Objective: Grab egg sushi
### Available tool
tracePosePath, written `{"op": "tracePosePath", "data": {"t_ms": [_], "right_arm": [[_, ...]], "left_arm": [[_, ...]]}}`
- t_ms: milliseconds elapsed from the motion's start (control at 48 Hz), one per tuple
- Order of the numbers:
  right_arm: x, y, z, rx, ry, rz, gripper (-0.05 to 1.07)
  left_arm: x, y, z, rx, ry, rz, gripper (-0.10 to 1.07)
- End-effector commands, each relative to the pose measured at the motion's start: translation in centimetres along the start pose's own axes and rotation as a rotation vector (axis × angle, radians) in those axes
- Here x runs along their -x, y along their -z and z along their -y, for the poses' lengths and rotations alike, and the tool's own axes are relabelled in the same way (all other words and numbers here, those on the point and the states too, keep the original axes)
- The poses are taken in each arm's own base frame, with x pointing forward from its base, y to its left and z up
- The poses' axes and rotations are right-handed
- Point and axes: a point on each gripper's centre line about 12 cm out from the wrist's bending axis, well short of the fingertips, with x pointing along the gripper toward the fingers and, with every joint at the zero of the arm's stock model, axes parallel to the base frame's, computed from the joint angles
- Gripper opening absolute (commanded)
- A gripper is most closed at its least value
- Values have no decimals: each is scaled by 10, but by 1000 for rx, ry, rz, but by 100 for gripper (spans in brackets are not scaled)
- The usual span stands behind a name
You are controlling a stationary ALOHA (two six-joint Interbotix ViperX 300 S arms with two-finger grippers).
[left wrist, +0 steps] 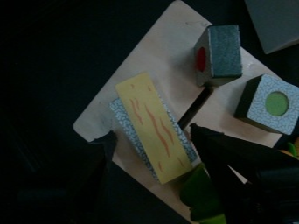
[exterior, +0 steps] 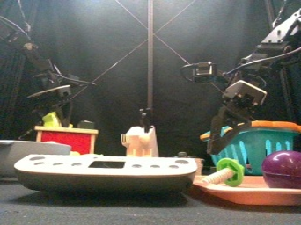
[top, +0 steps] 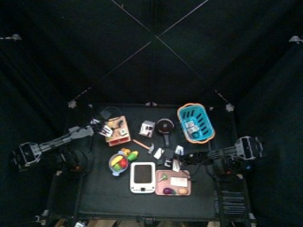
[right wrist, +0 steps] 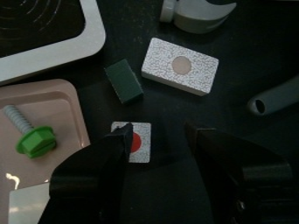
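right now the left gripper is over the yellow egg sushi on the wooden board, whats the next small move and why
Probably lower the left gripper straight down around the egg sushi. Its jaws stand open just above the yellow piece on the wooden board and nothing is held yet, so closing now would likely miss.

We can read no text, label, brand or number in any of the four views; neither the sushi pieces on the wooden board (left wrist: 117, 87) nor the other items on the table carry legible writing
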Motion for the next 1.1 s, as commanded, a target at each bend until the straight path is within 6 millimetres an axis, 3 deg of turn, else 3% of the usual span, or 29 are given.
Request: {"op": "tracePosePath", "data": {"t_ms": [0, 250, 375, 750, 896, 1083], "right_arm": [[4, -12, 0, -8, -6, 37, 85], [3, -11, 1, -8, -4, 32, 85], [3, -11, 1, -9, -4, 31, 85], [2, -11, 1, -9, -3, 29, 85], [3, -14, 3, -17, 7, 34, 85], [17, -32, 6, -45, 27, 85, 85]], "left_arm": [[1, -5, -2, 10, -5, 14, 97], [1, -6, -3, 6, -6, 16, 77], [9, -15, -1, 5, 5, 53, 70], [50, -42, 21, -41, 100, 216, 70], [56, -41, 30, -78, 140, 260, 70], [55, -39, 38, -100, 176, 283, 70]]}}
